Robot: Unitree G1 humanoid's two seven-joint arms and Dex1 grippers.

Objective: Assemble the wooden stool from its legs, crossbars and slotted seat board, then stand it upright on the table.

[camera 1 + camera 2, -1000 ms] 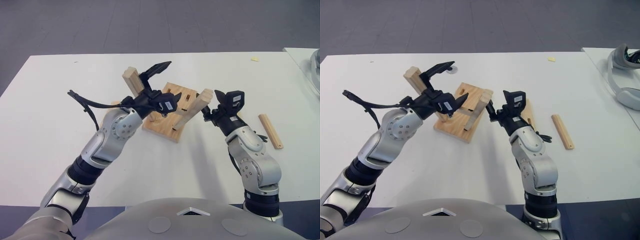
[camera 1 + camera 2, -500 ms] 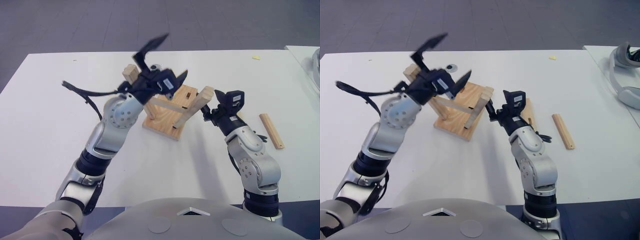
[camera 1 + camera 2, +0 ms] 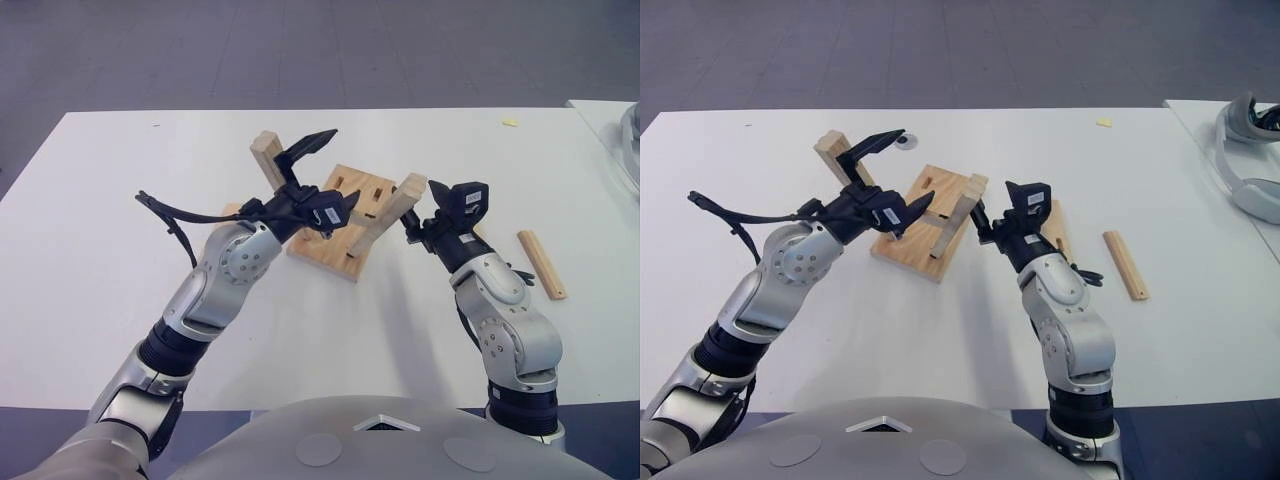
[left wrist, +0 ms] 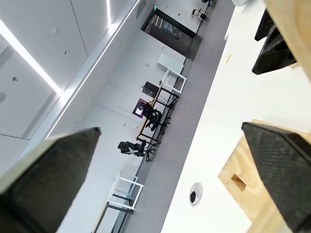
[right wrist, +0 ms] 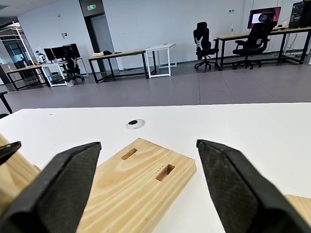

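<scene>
The slotted seat board (image 3: 335, 235) lies tilted on the white table (image 3: 120, 170). Two legs stick up from it: one at its left (image 3: 265, 158), one at its right (image 3: 403, 197). A crossbar (image 3: 362, 229) runs between them. My left gripper (image 3: 346, 163) is open above the board, just right of the left leg, with nothing between its fingers. My right gripper (image 3: 420, 205) is open too, close beside the right leg's top. In the right wrist view the board (image 5: 141, 179) lies beyond the open fingers (image 5: 53, 184).
A loose wooden bar (image 3: 541, 262) lies on the table to the right, and another piece (image 3: 1055, 222) sits behind my right gripper. A round cable port (image 5: 135, 124) is set in the table beyond the board. A headset (image 3: 1250, 150) rests on the neighbouring table.
Half a second ago my left gripper had swung up above the stool; it has come back down beside the left leg. The right arm has kept still.
</scene>
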